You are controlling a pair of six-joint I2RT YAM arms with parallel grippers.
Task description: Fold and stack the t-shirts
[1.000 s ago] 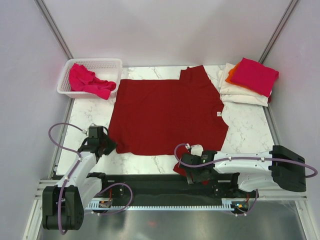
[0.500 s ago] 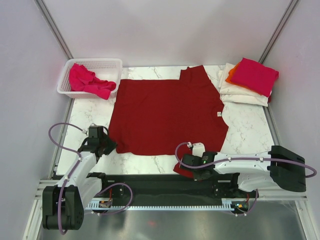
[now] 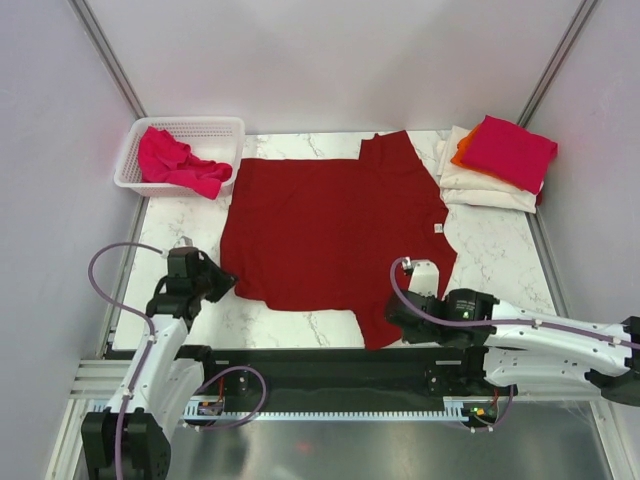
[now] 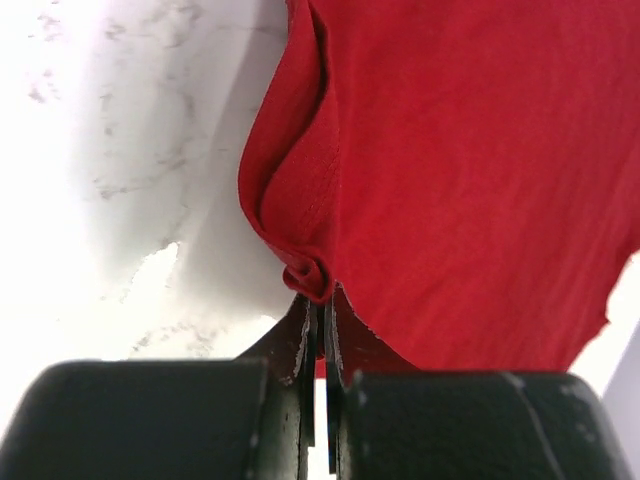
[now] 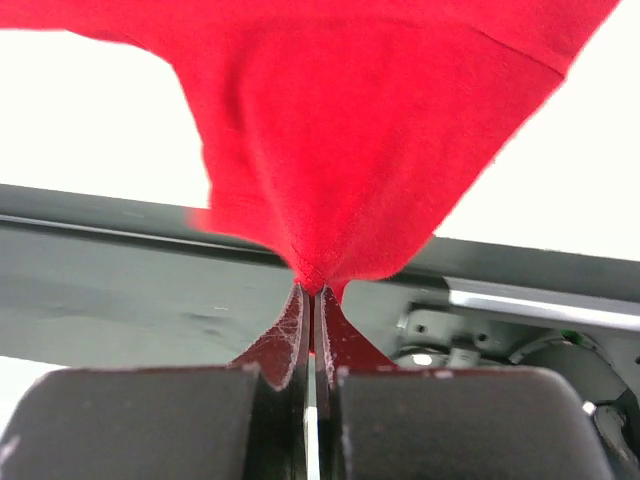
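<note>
A dark red t-shirt point(image 3: 330, 235) lies spread over the middle of the marble table. My left gripper point(image 3: 222, 283) is shut on its near-left corner; in the left wrist view the hem point(image 4: 305, 275) bunches just ahead of my closed left gripper point(image 4: 320, 300). My right gripper point(image 3: 397, 318) is shut on the shirt's near-right flap by the table's front edge. In the right wrist view the cloth point(image 5: 350, 130) hangs up from my closed right gripper point(image 5: 312, 290). A folded pink t-shirt point(image 3: 507, 150) tops orange point(image 3: 462, 155) and cream-white ones point(image 3: 480, 190) at the back right.
A white mesh basket point(image 3: 185, 124) at the back left holds a crumpled pink t-shirt point(image 3: 180, 165). A black rail point(image 3: 300, 365) runs along the table's front edge under both arms. Grey walls with metal posts close in the left, right and back sides.
My right gripper has shut on the shirt's near flap and moved right and away from the front edge, drawing the flap along. My left gripper has shifted slightly, still holding its corner.
</note>
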